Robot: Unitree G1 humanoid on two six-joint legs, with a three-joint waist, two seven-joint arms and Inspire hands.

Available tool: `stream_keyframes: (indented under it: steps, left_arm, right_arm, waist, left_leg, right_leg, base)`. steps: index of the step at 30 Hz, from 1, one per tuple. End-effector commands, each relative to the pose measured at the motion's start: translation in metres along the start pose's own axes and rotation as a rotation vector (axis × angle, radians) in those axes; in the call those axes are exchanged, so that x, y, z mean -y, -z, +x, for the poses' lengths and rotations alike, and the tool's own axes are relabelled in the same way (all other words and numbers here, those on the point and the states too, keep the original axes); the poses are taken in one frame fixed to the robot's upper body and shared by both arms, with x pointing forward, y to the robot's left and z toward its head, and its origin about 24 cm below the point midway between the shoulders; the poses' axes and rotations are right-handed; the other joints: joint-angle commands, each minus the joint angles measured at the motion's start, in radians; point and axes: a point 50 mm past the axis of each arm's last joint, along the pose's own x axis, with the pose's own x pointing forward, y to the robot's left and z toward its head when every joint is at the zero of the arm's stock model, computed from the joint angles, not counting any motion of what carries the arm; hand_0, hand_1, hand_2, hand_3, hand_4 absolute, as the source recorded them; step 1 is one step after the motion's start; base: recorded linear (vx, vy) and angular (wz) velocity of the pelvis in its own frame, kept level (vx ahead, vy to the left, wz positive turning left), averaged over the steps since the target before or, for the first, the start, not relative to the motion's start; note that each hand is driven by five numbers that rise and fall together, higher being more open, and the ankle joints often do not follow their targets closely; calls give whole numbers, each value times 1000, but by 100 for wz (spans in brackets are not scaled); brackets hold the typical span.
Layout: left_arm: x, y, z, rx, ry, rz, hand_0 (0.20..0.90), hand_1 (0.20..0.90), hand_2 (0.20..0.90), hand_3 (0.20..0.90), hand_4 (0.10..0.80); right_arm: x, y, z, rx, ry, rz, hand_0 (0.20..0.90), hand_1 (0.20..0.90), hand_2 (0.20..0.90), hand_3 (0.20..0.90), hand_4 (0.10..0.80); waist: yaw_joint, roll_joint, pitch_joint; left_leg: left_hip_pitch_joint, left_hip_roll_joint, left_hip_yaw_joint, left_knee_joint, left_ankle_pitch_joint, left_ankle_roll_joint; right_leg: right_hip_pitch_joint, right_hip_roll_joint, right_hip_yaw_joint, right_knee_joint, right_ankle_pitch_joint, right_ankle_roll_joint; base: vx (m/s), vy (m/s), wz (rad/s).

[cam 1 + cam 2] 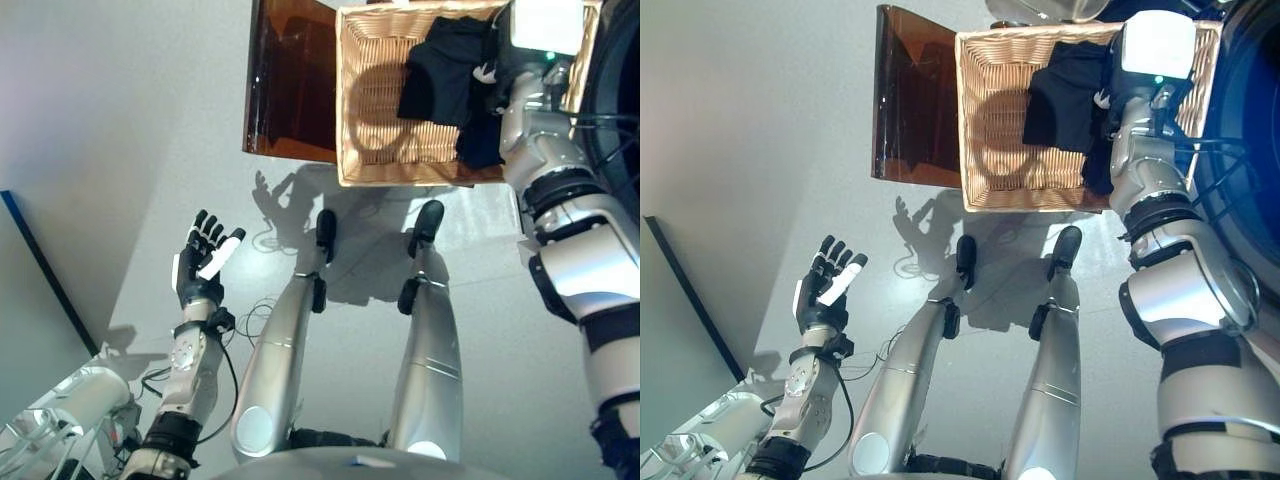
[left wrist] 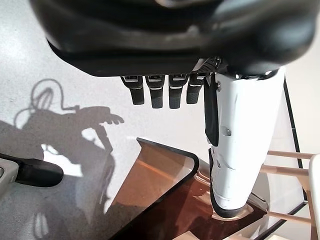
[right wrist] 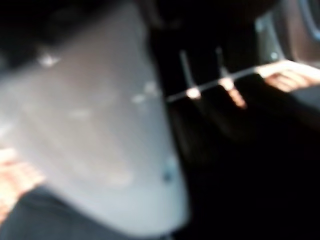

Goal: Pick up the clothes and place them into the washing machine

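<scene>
1. The clothes (image 1: 442, 72) are dark garments, black with a navy piece at the near right corner, and they lie inside a woven wicker basket (image 1: 372, 100) on its right side, bunched against the right wall.
2. The wicker basket is rectangular with a light tan weave; its left half shows a bare woven bottom with a shadow across it.
3. The right hand (image 1: 1118, 95) reaches down into the basket among the clothes. Only a small light part of it shows at the edge of the black fabric, and the wrist housing hides the rest.
4. I cannot tell whether the right hand's fingers are curled on the cloth or straight. The right wrist view is blurred: a pale grey shape and dark fabric are all it gives.
5. The left hand (image 1: 203, 262) hangs over the floor, well apart from the basket and on the robot's left, palm facing inward, touching nothing.
6. Its fingers are straight and spread, released, with the white-covered thumb (image 2: 235, 150) standing out beside them; the left wrist view shows the fingertips (image 2: 156, 95) in a straight row with nothing between them.
7. A brown translucent panel (image 1: 290, 85) stands just beside the basket's left wall, touching or nearly touching it.
8. A dark blue curved surface (image 1: 1245, 150) fills the right edge, just past the basket.
9. The floor (image 1: 120, 120) is pale grey and glossy.
</scene>
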Motion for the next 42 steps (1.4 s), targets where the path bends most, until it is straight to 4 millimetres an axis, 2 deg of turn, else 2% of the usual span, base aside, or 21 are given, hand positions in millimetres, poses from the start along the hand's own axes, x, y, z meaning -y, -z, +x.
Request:
stream_keyframes:
  steps: [1, 9, 12, 22, 23, 25, 26, 29, 30, 31, 34, 42]
  left_arm:
    - [-35, -22, -9, 114, -88, 47, 900, 900, 900, 900, 800]
    - [-38, -4, -9, 37, -124, 50, 900, 900, 900, 900, 800]
    - [-39, -3, -10, 30, -128, 53, 900, 900, 900, 900, 800]
    - [-46, 10, -16, -41, -145, 92, 900, 900, 900, 900, 800]
    - [-45, 11, -16, -48, -137, 97, 900, 900, 900, 900, 800]
    - [-46, 12, -16, -53, -140, 92, 900, 900, 900, 900, 800]
    - [-44, 15, -18, -68, -128, 86, 900, 900, 900, 900, 800]
    - [-42, 21, -21, -93, -117, 71, 900, 900, 900, 900, 800]
    - [-42, 21, -21, -93, -117, 71, 900, 900, 900, 900, 800]
    - [-40, 25, -22, -111, -112, 60, 900, 900, 900, 900, 800]
    - [-38, 29, -24, -131, -107, 55, 900, 900, 900, 900, 800]
    - [-33, 43, -30, -186, -96, 41, 900, 900, 900, 900, 800]
  right_arm:
    - [50, -6, 13, 71, 219, 109, 200, 200, 200, 200, 300]
    - [41, -2, -4, 1, 280, 623, 200, 200, 200, 200, 300]
    - [38, -1, -7, -9, 277, 662, 200, 200, 200, 200, 300]
    - [0, 12, -33, -155, 218, 1212, 200, 200, 200, 200, 300]
    - [-5, 14, -37, -180, 219, 1306, 200, 200, 200, 200, 300]
    - [-9, 15, -41, -189, 206, 1348, 200, 200, 200, 200, 300]
    - [-23, 18, -53, -249, 210, 1565, 200, 200, 200, 200, 300]
    - [-40, 24, -68, -333, 230, 1835, 200, 200, 200, 200, 300]
    - [-40, 24, -68, -333, 230, 1835, 200, 200, 200, 200, 300]
    - [-50, 27, -79, -397, 285, 2014, 200, 200, 200, 200, 300]
    - [-62, 30, -92, -459, 332, 2184, 200, 200, 200, 200, 300]
    - [-60, 40, -102, -489, 578, 2458, 200, 200, 200, 200, 300]
  waist:
    - [-5, 47, -23]
    - [-33, 5, -37]
    - [-33, 0, -41]
    - [-43, -14, -82]
    - [-44, -12, -85]
    - [-44, -12, -86]
    - [-46, -7, -90]
    - [-48, 2, -96]
    - [-48, 2, -96]
    - [-50, 8, -100]
    - [-51, 18, -108]
    - [-53, 43, -132]
  left_leg:
    - [23, -22, 24, -132, 80, -41]
    - [91, -12, 32, -142, 60, -32]
    - [101, -12, 32, -144, 58, -31]
    - [173, -13, 34, -154, 39, -25]
    - [179, -13, 35, -154, 37, -26]
    - [182, -13, 36, -155, 37, -26]
    - [191, -13, 37, -156, 36, -25]
    - [200, -14, 36, -158, 33, -24]
    - [200, -14, 36, -158, 33, -24]
    - [207, -14, 36, -161, 32, -25]
    - [212, -15, 37, -161, 31, -25]
    - [224, -20, 40, -164, 27, -24]
  right_leg:
    - [40, 46, -3, 83, -96, -3]
    - [111, 46, -4, 54, -94, 4]
    - [120, 46, -4, 51, -94, 6]
    - [196, 45, 5, 30, -107, 8]
    - [203, 45, 5, 26, -109, 8]
    - [206, 45, 5, 24, -109, 8]
    - [215, 46, 8, 19, -111, 8]
    - [221, 45, 8, 20, -117, 8]
    - [221, 45, 8, 20, -117, 8]
    - [226, 45, 11, 20, -121, 7]
    - [232, 43, 12, 17, -124, 7]
    - [240, 45, 20, 21, -135, 6]
  base:
    - [30, 12, -10]
    - [41, 8, -8]
    - [34, -3, -3]
    - [47, -5, -4]
    - [31, -11, -4]
    - [26, -7, -3]
    - [31, -7, -3]
    - [13, -3, -1]
    - [19, 6, -4]
    - [16, 8, -3]
    - [7, 3, -1]
    - [2, 3, -1]
